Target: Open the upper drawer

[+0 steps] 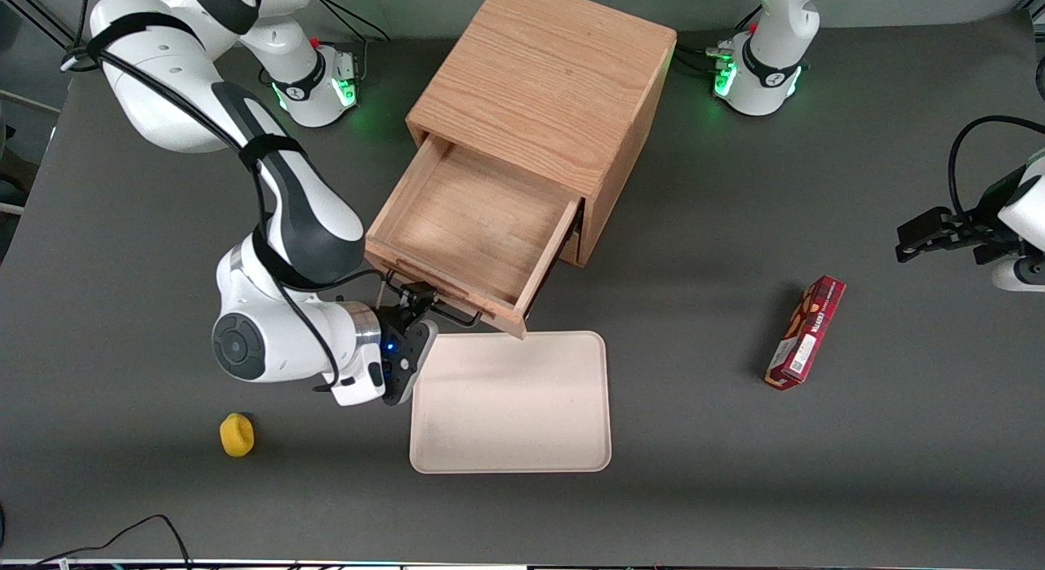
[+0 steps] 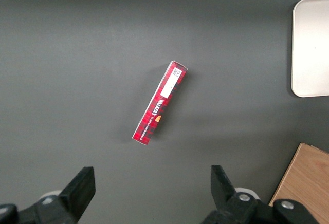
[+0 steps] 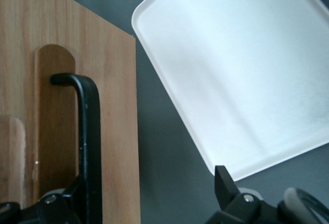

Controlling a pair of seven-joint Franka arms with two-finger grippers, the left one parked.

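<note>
The wooden cabinet (image 1: 547, 80) stands at the middle of the table. Its upper drawer (image 1: 473, 227) is pulled far out toward the front camera, and its inside is bare. The drawer's thin black bar handle (image 1: 449, 313) runs along its front panel. My right gripper (image 1: 412, 305) is at the handle's end toward the working arm. In the right wrist view the gripper (image 3: 149, 196) is open, with one finger right beside the black handle (image 3: 87, 142) on the drawer front (image 3: 115, 111) and the other finger (image 3: 224, 183) apart over the table.
A cream tray (image 1: 510, 403) lies just in front of the open drawer and also shows in the right wrist view (image 3: 241, 70). A yellow object (image 1: 237, 435) lies near the front edge. A red box (image 1: 806, 333) lies toward the parked arm's end, as the left wrist view (image 2: 160, 103) shows.
</note>
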